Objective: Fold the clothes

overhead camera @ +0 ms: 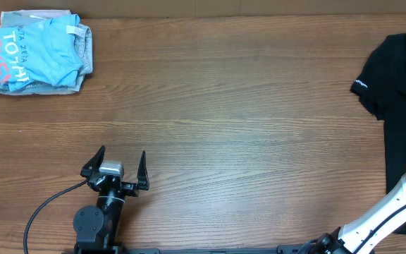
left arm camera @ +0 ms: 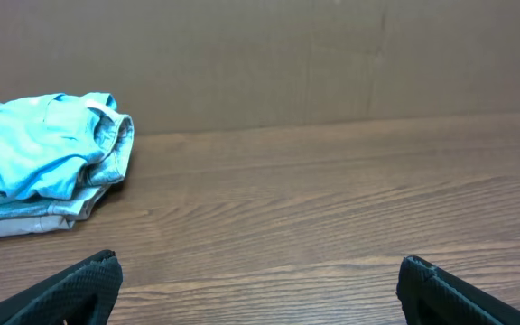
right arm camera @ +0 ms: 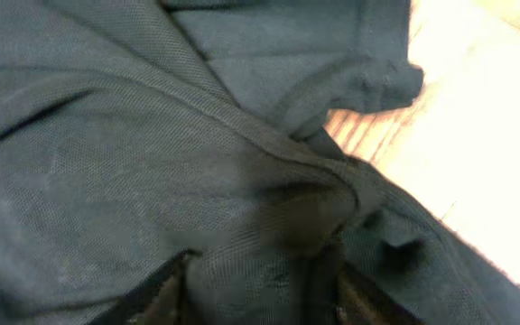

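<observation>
A black T-shirt (overhead camera: 400, 92) lies crumpled at the table's right edge, a small white logo (overhead camera: 359, 82) on its sleeve. In the right wrist view its fabric (right arm camera: 152, 153) fills most of the frame. My right gripper (right arm camera: 255, 271) is down on it, its two fingers closing round a raised ridge of cloth. From overhead only the right arm's white link (overhead camera: 379, 219) shows clearly, reaching onto the shirt. My left gripper (overhead camera: 115, 166) rests near the front left, open wide, with only bare wood between its fingers (left arm camera: 97, 275).
A folded pile of light blue and grey clothes (overhead camera: 37, 51) sits at the back left corner, also ahead and to the left in the left wrist view. A black cable (overhead camera: 48, 204) trails from the left gripper. Wooden tabletop (overhead camera: 224, 106) spans the middle.
</observation>
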Controlling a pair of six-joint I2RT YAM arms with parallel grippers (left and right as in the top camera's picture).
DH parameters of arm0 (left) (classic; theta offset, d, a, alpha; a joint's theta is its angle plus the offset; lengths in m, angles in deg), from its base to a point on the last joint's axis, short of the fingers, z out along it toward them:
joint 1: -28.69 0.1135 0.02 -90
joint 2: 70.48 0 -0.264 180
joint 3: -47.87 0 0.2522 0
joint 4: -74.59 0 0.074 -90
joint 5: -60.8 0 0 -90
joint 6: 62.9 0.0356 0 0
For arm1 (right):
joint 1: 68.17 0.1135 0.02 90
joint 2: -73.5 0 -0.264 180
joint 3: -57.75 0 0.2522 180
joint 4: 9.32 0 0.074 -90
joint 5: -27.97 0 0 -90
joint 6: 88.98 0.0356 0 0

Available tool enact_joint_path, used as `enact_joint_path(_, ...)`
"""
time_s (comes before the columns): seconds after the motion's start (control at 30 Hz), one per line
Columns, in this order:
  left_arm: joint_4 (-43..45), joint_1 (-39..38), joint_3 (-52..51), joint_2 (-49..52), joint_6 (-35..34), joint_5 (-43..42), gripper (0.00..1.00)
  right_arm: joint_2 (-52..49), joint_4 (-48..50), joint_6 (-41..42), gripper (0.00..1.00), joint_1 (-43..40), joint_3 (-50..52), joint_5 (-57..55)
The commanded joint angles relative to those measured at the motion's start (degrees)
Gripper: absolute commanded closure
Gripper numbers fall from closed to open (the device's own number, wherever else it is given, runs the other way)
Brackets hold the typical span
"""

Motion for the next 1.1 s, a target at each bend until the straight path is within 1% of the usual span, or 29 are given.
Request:
enact_joint_path(0.0, -0.13, 0.59, -0.17, -0.48, 0.7, 0.74, 0.0, -1.29, -1.18, 0.2, 0.7, -0.76, -3.78, -0.61)
enact_joint_path(0.07, -0.13, 0.59, -0.17, -0.48, 0.7, 0.74, 0.0, -1.29, -2.34, 0.2, 0.83, -0.76, -5.07, -0.61)
enact_joint_path(0.1, -0.13, 0.59, -0.17, -0.48, 0.7, 0.74, 0.0, -1.29, -2.89, 0.2, 0.91, -0.76, -5.57, -0.63)
enact_joint_path(0.13, -0.13, 0.59, -0.17, -0.48, 0.7, 0.74, 0.0, -1.29, -3.52, 0.2, 0.96, -0.76, -6.16, -0.61)
enact_joint_path(0.33, -0.13, 0.59, -0.17, -0.48, 0.7, 0.74, 0.0, -1.07, -7.56, 1.14, 0.96, -0.76, -10.73, -0.63)
enact_joint_path(0.5, -0.13, 0.59, -0.17, -0.48, 0.7, 0.74, 0.0, -0.28, -14.43, 1.95, 0.96, -0.74, -18.51, -0.42)
enact_joint_path(0.57, -0.13, 0.59, -0.17, -0.48, 0.7, 0.74, 0.0, 0.52, -19.41, 3.63, 0.96, -0.22, -23.93, -0.31)
enact_joint_path(0.73, -0.13, 0.59, -0.17, -0.48, 0.7, 0.74, 0.0, 3.06, -25.0, 3.85, 0.96, 1.95, -31.85, 7.85)
enact_joint_path(0.93, -0.13, 0.59, -0.17, -0.48, 0.68, 0.74, 0.0, 10.32, -23.87, 3.85, 0.96, 7.1, -34.95, 19.34)
enact_joint_path(1.07, -0.15, 0.59, -0.17, -0.48, 0.7, 0.74, 0.0, 16.22, -21.77, 3.82, 0.96, 12.76, -35.1, 26.91)
